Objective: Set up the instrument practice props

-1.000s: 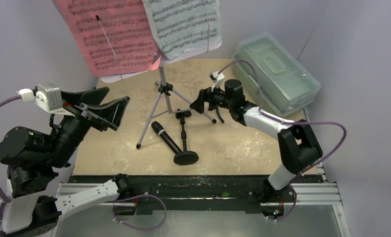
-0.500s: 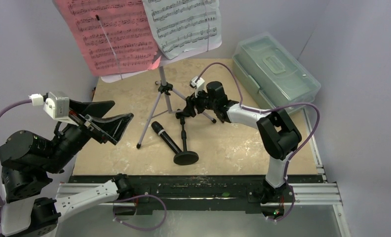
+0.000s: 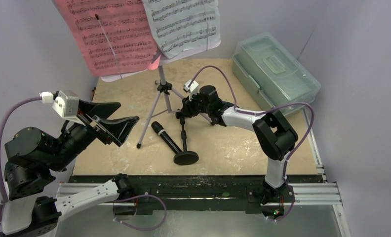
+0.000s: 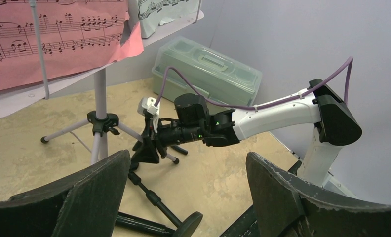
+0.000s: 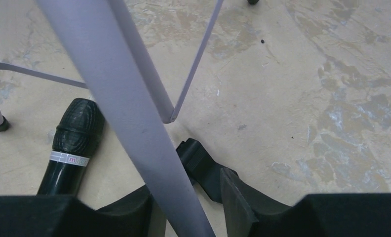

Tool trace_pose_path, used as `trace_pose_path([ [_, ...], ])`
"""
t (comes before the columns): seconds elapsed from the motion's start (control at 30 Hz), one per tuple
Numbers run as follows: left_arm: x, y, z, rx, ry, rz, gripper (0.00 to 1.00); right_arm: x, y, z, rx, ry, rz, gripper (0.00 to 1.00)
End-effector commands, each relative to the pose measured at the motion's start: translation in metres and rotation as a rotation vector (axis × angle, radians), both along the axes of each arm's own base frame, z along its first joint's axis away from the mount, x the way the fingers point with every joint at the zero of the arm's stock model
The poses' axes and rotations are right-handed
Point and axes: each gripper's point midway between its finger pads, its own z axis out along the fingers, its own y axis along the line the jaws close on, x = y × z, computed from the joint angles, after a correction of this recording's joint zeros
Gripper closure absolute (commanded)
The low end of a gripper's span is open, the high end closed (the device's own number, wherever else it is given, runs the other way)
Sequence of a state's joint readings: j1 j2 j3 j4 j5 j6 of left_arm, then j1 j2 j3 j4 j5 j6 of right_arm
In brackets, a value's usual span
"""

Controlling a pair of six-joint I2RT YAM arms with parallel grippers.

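Note:
The lavender music stand stands upright on its tripod, its tray holding a pink sheet and a white sheet. On the table lie the black microphone and the short mic stand, its round base toward me. My right gripper is at a leg of the music stand's tripod, above the mic stand's clip end. In the right wrist view its half-narrowed jaws straddle a lavender tripod leg, with a gap still showing. My left gripper hovers wide open and empty at the left.
A clear lidded plastic box sits at the back right against the wall. Grey walls close in on the left, back and right. The black rail with the arm bases runs along the near edge.
The right arm has reached left to a leg of the music stand's tripod, and its jaws have narrowed. The left gripper has drifted a little to the right, still open.

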State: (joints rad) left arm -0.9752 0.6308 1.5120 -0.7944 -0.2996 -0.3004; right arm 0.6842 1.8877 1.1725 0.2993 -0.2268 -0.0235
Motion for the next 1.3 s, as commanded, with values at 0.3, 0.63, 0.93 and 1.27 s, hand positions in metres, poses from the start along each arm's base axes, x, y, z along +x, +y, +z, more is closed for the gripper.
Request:
trace_pose_path([
  [0.3,-0.001,0.0,0.003,-0.037,0.01,0.002,0.13,0.023,-0.011,-0.006,0.043,-0.076,-0.203,0.89],
  [0.63,0.002,-0.001,0.0,-0.036,0.023,0.014,0.12,0.042,-0.035,-0.02,0.077,-0.05,-0.437,1.0],
  [0.93,0.008,-0.003,-0.007,-0.029,0.043,0.036,0.12,0.048,-0.075,-0.027,0.1,-0.038,-0.699,1.0],
  [1.27,0.014,-0.005,-0.015,-0.028,0.078,0.064,0.12,0.054,-0.109,-0.031,0.105,-0.044,-0.897,1.0],
])
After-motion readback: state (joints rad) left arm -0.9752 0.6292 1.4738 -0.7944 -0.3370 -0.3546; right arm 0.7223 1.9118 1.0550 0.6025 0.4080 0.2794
